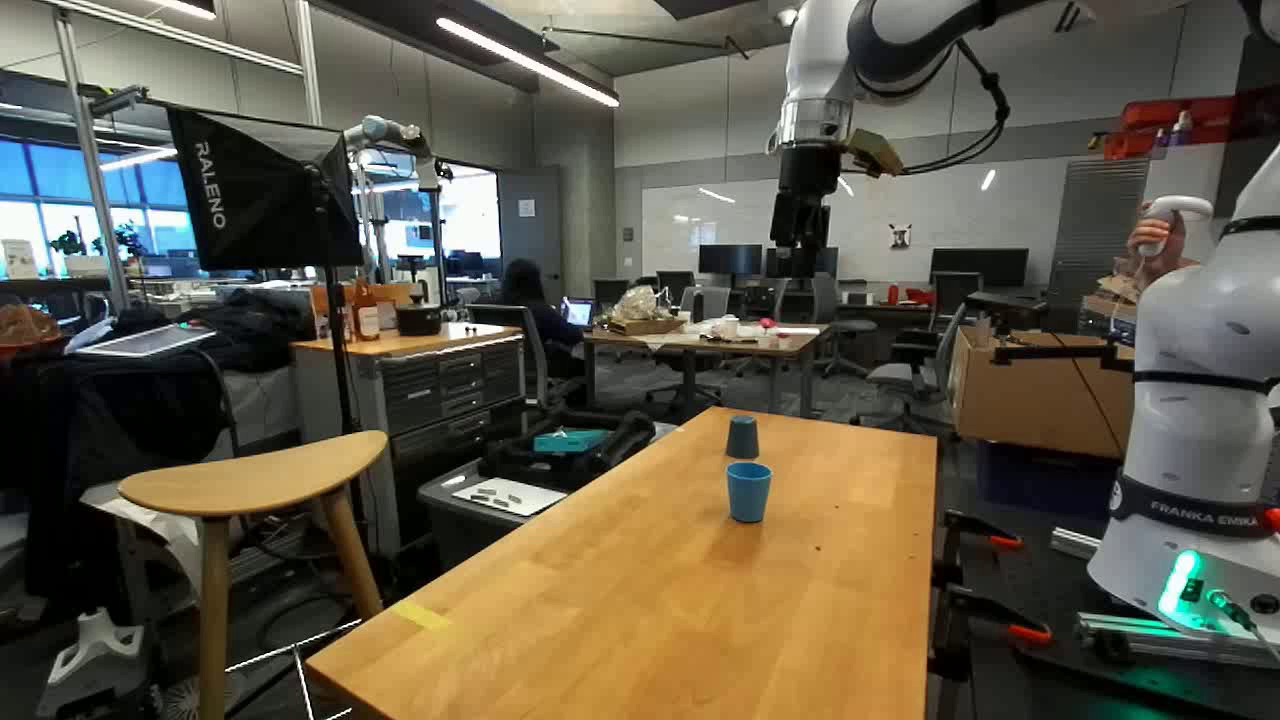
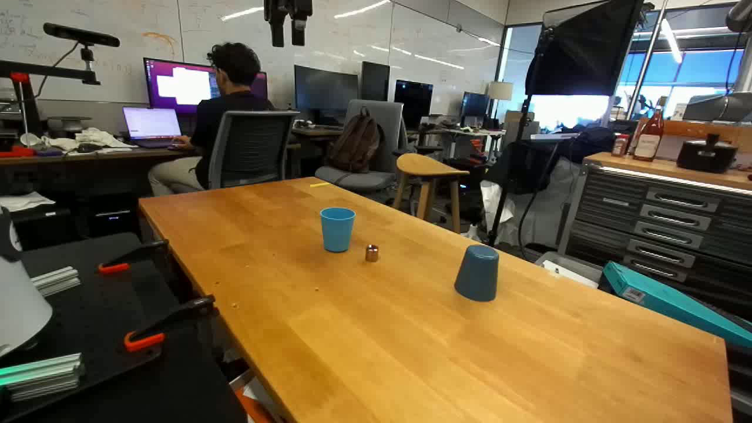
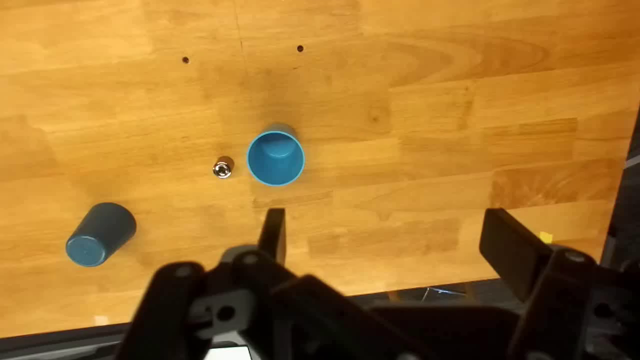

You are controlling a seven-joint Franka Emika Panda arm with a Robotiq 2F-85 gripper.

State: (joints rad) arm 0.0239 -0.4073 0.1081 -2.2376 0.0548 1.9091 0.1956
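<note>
Hovering well above the desk (image 2: 411, 352), the jaws stand spread wide and grasp nothing. The stage in hand appears to be pre-approach; any pickup would call for lateral alignment, then descent. An upright light-blue cup (image 3: 276, 159) stands between the desk's long edges. A metal socket (image 3: 223, 167) just beside it may restrict jaw clearance. An inverted dark-blue cup (image 3: 101, 234) stands nearer the long edge opposite the bar clamps (image 2: 145, 341).
</note>
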